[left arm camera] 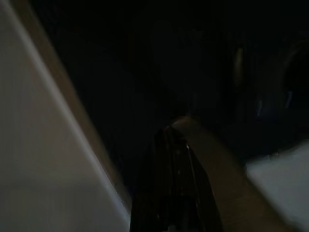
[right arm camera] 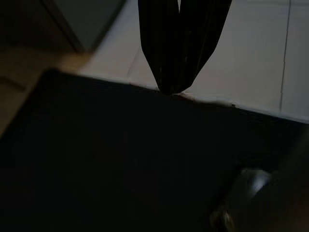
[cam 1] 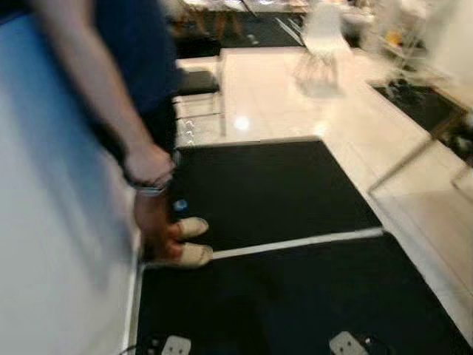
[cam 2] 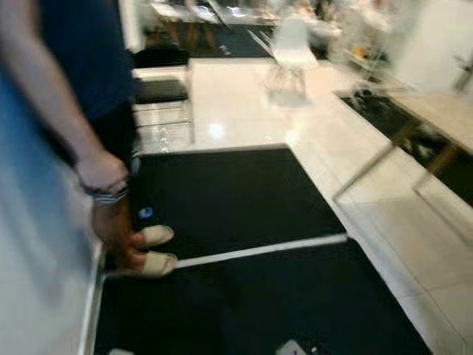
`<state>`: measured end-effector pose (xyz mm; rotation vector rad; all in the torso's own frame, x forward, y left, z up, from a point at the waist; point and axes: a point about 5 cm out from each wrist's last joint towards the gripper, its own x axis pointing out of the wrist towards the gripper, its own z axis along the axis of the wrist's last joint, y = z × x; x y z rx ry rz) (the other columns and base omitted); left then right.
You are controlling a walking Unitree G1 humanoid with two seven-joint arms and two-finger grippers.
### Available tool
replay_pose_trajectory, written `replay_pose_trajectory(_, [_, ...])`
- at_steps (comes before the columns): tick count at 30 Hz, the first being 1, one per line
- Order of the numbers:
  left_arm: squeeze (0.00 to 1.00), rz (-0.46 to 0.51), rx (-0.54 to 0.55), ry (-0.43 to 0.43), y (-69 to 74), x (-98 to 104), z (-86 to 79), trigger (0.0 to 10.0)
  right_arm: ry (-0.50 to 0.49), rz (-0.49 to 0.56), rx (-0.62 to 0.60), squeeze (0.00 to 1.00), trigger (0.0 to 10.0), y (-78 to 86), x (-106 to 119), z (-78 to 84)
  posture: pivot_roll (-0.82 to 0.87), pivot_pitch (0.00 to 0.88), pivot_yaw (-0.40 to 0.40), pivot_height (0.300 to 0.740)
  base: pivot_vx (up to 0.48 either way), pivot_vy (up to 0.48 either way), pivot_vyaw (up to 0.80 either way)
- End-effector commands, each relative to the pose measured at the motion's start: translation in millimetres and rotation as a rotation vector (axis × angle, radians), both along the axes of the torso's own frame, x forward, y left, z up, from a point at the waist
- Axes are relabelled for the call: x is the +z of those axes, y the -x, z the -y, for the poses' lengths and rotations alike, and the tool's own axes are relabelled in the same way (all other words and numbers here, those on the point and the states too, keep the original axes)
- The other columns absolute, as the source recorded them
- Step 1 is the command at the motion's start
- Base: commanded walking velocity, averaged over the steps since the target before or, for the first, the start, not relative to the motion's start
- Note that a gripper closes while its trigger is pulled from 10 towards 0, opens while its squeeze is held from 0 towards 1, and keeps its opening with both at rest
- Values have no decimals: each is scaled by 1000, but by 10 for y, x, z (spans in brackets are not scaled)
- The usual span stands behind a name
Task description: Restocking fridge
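Observation:
The head views are blurred, and no groceries can be made out in them. A tall pale, blue-tinted panel (cam 1: 44, 222) fills the left side; I cannot tell what it is. A person in dark clothes stands against it, one hand (cam 1: 148, 166) hanging down, feet in pale shoes (cam 1: 191, 255). My right gripper (right arm camera: 176, 89) hangs over the edge of a black mat (right arm camera: 120, 159), shut with nothing in it. My left gripper (left arm camera: 166, 140) shows as a dark shape in deep shade beside a pale wall (left arm camera: 43, 159).
Two black mats (cam 1: 281, 192) cover the floor ahead, split by a white strip (cam 1: 295, 242). A small blue thing (cam 1: 179, 205) lies near the person's feet. Pale glossy tiles lie beyond, with a white chair (cam 1: 321, 52) far ahead and a thin-framed table (cam 1: 414, 159) to the right.

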<state>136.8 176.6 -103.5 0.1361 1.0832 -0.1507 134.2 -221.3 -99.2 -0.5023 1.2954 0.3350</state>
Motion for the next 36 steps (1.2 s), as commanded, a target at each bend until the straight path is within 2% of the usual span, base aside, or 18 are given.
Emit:
replay_pose_trajectory(1, [0, -38, 2, -1, 115, -39, -4, 10000, -4, 22, 15, 0, 10000, -82, 23, -26, -77, 0, -38, 740, 461, 0, -775])
replay_pose_trajectory(10, [0, -33, 10, 0, 111, -37, -11, 10000, 7, 10, 21, 0, 10000, -57, 17, -11, -76, 0, -38, 740, 447, 0, -775])
replay_pose_trajectory(14, [0, -27, 41, 5, 108, -35, -22, 10000, 7, 6, 20, 0, 10000, -50, 15, -9, -76, 0, -38, 740, 0, 0, -775])
replay_pose_trajectory(26, [0, -27, 33, -7, 96, -30, -41, 10000, -5, -20, 14, 0, 10000, -1, -5, -30, -72, 0, -29, 740, 0, 0, -771])
replay_pose_trajectory(36, [0, -28, 29, -20, 102, -30, -61, 10000, 30, -53, 17, 0, 10000, 65, -24, -14, -69, 0, -27, 740, 0, 0, -769])
